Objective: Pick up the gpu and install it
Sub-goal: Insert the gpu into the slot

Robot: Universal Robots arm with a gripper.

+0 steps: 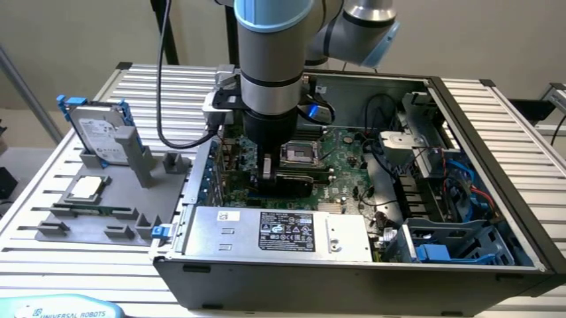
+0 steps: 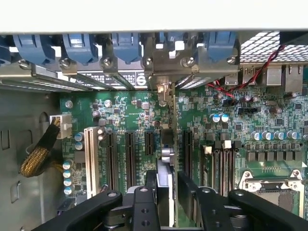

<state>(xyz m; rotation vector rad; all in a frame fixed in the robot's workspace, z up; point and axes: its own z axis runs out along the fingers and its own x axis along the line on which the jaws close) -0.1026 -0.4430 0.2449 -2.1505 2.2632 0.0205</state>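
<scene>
Fingers (image 2: 190,197) flank the gpu (image 2: 166,168), whether gripping or loosened I cannot tell; the card stands edge-on over a motherboard (image 2: 240,120) slot, bracket at twelve o'clock, aligned for seating; gripper (image 1: 274,177) inside the computer case (image 1: 354,271).

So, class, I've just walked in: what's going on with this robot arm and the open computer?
The arm has its gripper down inside the open computer case, over the motherboard. The gpu stands on edge between the fingers, lined up among the expansion slots and reaching toward the rear brackets. On the rack beside the case sit a hard drive and a CPU chip.
</scene>
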